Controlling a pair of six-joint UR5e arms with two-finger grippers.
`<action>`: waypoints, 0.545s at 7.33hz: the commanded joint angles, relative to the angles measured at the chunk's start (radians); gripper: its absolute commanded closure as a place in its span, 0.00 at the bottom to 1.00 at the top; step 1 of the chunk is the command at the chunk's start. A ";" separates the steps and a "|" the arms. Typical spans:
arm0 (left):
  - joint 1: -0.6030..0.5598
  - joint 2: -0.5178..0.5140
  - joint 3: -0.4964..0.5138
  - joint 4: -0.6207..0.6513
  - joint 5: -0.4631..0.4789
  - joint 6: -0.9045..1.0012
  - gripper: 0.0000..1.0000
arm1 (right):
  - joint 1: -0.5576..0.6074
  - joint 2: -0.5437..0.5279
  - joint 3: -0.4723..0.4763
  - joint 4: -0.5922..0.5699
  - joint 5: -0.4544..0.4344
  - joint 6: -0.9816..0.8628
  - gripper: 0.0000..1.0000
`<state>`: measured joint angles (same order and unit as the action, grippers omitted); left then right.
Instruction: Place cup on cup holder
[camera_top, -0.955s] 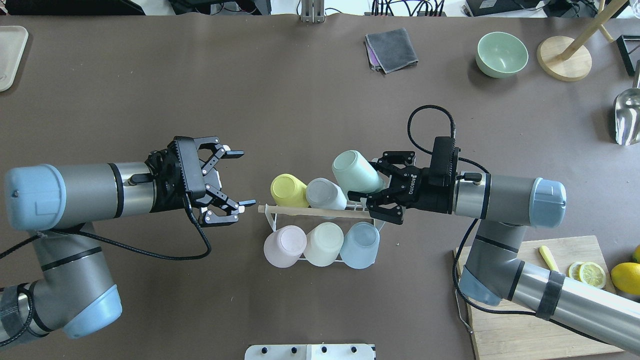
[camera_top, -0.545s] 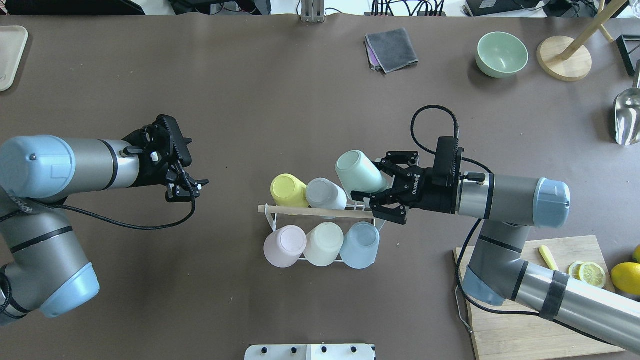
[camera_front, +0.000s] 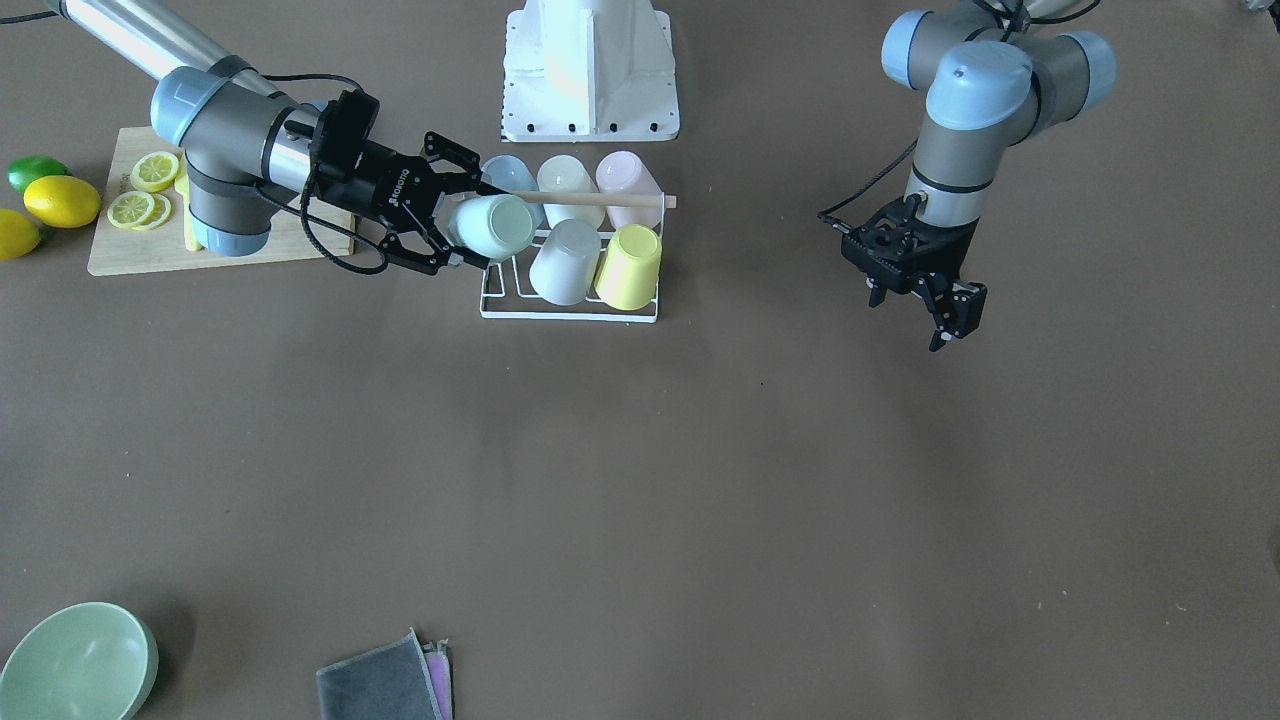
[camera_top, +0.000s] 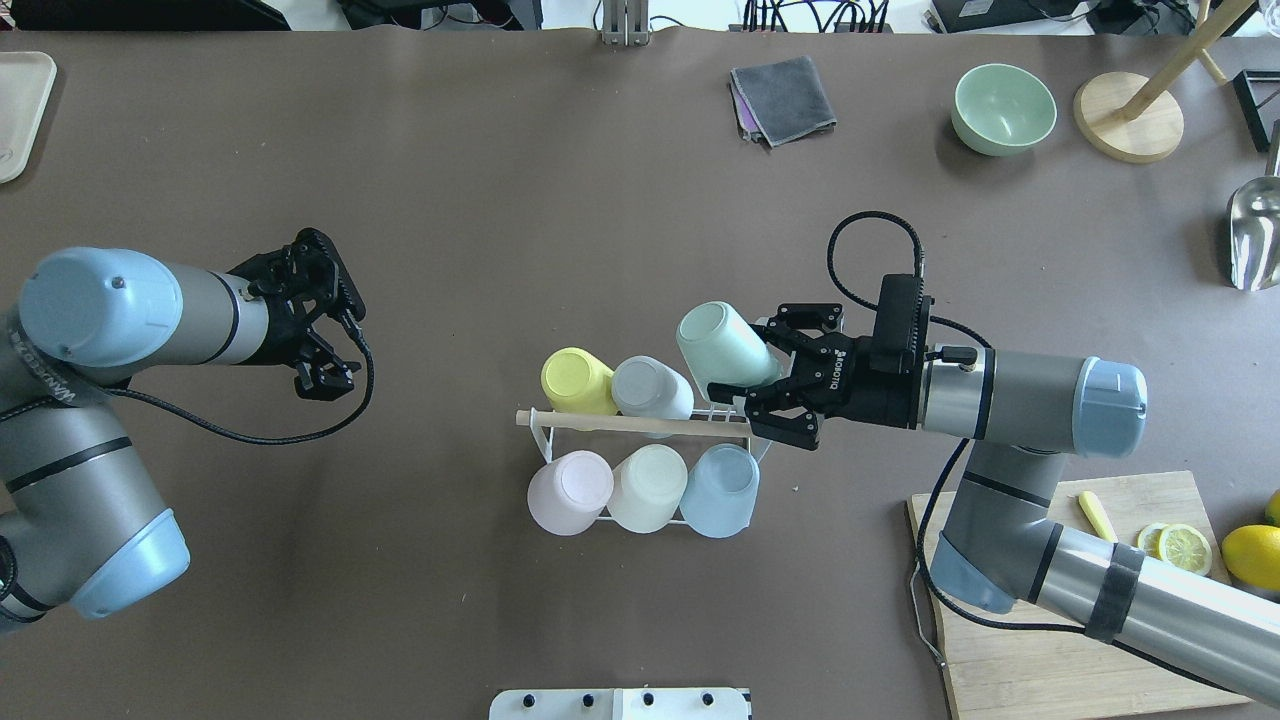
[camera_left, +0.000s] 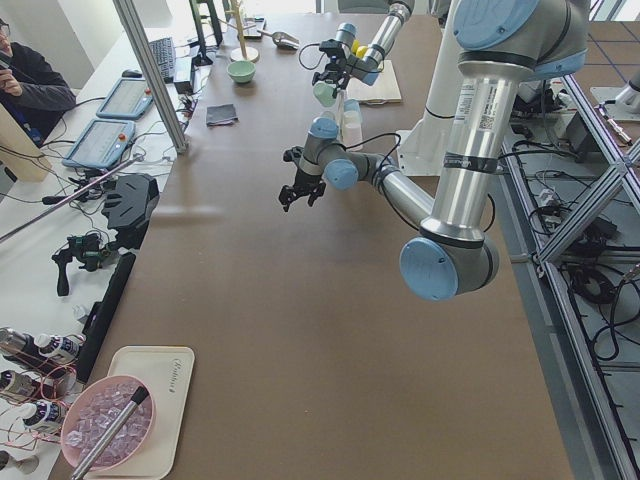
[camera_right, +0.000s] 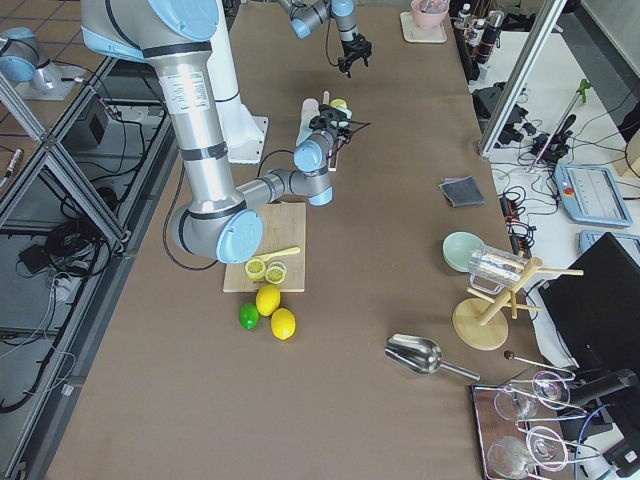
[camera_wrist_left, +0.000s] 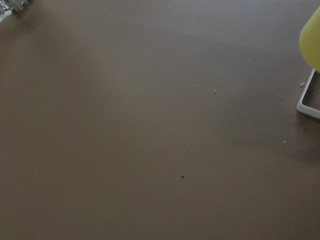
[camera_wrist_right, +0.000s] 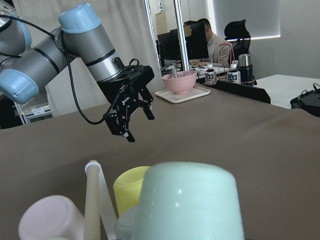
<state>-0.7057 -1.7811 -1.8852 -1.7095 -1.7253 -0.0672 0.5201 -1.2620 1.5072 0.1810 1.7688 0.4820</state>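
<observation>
Overhead: right end effector (camera_top: 765, 385) around mint cup (camera_top: 725, 346)

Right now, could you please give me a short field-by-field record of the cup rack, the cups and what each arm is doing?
rack: cup holder, white wire, wooden rod on top
cups on rack: yellow cup, grey cup, pink cup, cream cup, blue cup
other cup: mint cup, tilted over the rack's end
right gripper: fingers opening around the mint cup
left gripper: empty, away from the rack, over bare table

Bare brown table (camera_wrist_left: 150, 125) — yellow cup (camera_wrist_left: 311, 42) above white rack corner (camera_wrist_left: 307, 102).
</observation>
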 joint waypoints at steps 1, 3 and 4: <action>-0.102 -0.001 -0.006 0.208 -0.002 -0.003 0.01 | 0.008 -0.017 0.019 0.000 0.003 0.004 0.00; -0.278 0.024 -0.005 0.307 -0.020 -0.019 0.01 | 0.020 -0.065 0.069 -0.003 0.023 0.010 0.00; -0.372 0.060 0.015 0.332 -0.148 -0.054 0.01 | 0.061 -0.144 0.156 -0.065 0.105 0.012 0.00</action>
<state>-0.9601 -1.7558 -1.8854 -1.4197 -1.7706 -0.0899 0.5460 -1.3324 1.5831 0.1646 1.8050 0.4913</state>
